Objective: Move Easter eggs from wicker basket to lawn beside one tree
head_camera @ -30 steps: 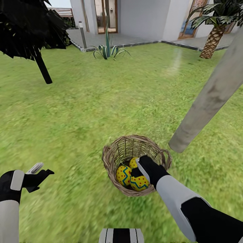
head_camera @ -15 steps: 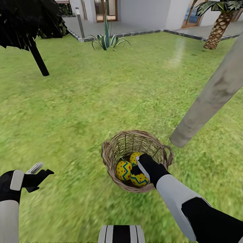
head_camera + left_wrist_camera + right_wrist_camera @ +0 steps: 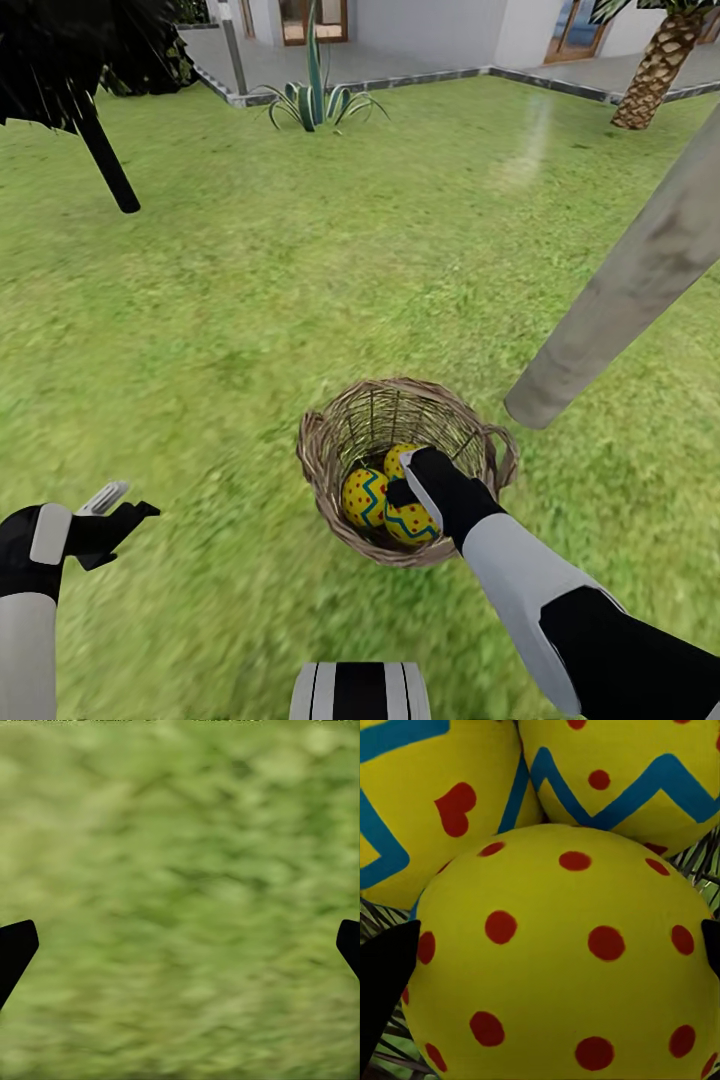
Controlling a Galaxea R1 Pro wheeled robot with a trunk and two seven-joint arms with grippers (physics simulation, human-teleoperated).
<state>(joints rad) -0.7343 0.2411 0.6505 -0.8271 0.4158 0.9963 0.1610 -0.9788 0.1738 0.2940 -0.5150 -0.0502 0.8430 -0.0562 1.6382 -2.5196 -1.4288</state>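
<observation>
Right gripper (image 3: 405,492) down inside the wicker basket (image 3: 330,460), poised over the nearest of the three Easter eggs (image 3: 412,522). In the right wrist view, black fingertips (image 3: 382,975) spread wide to either side of that egg (image 3: 562,960) — open, not yet closed on it, contact impossible to judge. Two more eggs packed against it: one (image 3: 365,497) on the left side of the basket in the head view, another (image 3: 398,459) partly hidden behind the gripper. All three in the basket.

Basket standing on the lawn (image 3: 300,280), near the base of the tree (image 3: 620,290) with the pale grey-beige trunk, which leans up and out to the right.

Left gripper (image 3: 118,509) held low and well apart from the basket, over bare grass (image 3: 180,900) — fingers parted, nothing between them.
</observation>
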